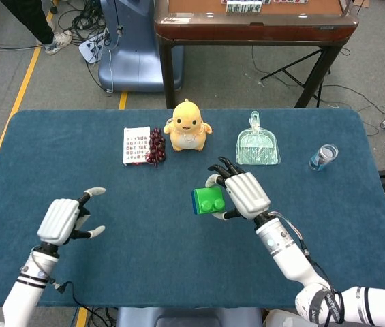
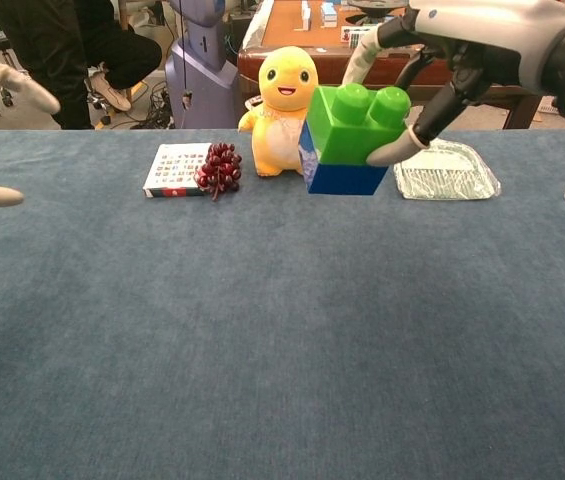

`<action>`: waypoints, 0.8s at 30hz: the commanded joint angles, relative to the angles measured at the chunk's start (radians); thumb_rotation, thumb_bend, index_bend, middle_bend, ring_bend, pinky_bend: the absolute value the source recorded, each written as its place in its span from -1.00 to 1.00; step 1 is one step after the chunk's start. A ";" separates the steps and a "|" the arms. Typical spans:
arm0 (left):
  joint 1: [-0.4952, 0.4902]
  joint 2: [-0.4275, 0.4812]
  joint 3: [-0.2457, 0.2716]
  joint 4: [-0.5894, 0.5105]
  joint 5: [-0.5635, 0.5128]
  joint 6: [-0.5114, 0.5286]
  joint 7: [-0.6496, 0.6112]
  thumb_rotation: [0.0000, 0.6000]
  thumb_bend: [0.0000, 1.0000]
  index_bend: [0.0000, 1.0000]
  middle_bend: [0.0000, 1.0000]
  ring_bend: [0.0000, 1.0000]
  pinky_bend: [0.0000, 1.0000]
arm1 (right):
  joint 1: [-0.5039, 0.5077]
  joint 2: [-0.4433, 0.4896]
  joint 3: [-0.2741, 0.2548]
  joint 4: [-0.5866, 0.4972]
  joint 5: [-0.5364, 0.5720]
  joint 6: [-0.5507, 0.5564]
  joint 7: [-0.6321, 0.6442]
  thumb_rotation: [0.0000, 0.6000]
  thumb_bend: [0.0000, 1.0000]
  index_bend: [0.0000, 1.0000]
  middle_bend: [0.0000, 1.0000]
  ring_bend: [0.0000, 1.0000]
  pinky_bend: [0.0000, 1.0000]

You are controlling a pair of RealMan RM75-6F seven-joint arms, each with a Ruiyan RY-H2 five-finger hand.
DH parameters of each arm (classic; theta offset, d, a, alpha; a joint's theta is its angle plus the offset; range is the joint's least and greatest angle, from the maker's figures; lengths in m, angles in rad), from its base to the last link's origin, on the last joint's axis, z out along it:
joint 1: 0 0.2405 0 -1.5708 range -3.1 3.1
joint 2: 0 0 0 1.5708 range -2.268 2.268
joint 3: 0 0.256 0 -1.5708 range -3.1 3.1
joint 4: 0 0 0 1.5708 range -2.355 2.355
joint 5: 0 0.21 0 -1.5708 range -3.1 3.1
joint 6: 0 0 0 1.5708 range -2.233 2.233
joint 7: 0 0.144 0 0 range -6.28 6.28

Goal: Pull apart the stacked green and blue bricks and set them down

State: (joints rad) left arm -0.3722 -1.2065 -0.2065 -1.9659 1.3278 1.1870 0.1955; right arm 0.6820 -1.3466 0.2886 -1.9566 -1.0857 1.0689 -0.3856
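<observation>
Left hand (image 1: 61, 219) hovers nearest, left of the bricks, fingers spread, holding nothing. Right hand (image 1: 243, 194) pinches the green brick (image 2: 356, 123), stacked on the blue brick (image 2: 337, 177), held clear above the surface (image 1: 178, 272). Rigid, light, smooth plastic by appearance; the exposed blue sides look best to grip. Duck toy (image 1: 187, 125) stands beyond.

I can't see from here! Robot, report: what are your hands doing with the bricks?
Right hand holds green brick, blue brick stuck beneath, off the table. Left hand open, empty. Nothing between them.
</observation>
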 commanded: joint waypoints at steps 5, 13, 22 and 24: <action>-0.129 -0.100 -0.061 -0.037 -0.100 -0.092 0.037 1.00 -1.00 -0.31 1.00 0.99 1.00 | 0.040 -0.030 0.010 -0.002 0.005 0.007 -0.020 1.00 -0.79 0.28 -0.60 -0.94 -0.56; -0.197 -0.188 -0.090 -0.030 -0.158 -0.095 0.027 1.00 -1.00 -0.31 1.00 1.00 1.00 | 0.074 -0.080 0.029 0.006 0.025 0.020 0.003 1.00 -0.79 0.28 -0.60 -0.94 -0.56; -0.227 -0.226 -0.107 -0.023 -0.173 -0.103 -0.082 1.00 -1.00 -0.31 1.00 1.00 1.00 | 0.105 -0.149 0.031 0.045 0.034 0.028 0.029 1.00 -0.78 0.28 -0.60 -0.94 -0.56; -0.232 -0.231 -0.101 -0.016 -0.165 -0.107 -0.097 1.00 -1.00 -0.32 1.00 1.00 1.00 | 0.113 -0.166 0.035 0.057 0.036 0.034 0.030 1.00 -0.77 0.28 -0.60 -0.94 -0.56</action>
State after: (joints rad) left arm -0.5994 -1.4330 -0.3106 -1.9868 1.1588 1.0846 0.1068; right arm 0.7897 -1.5057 0.3208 -1.9059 -1.0519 1.0998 -0.3574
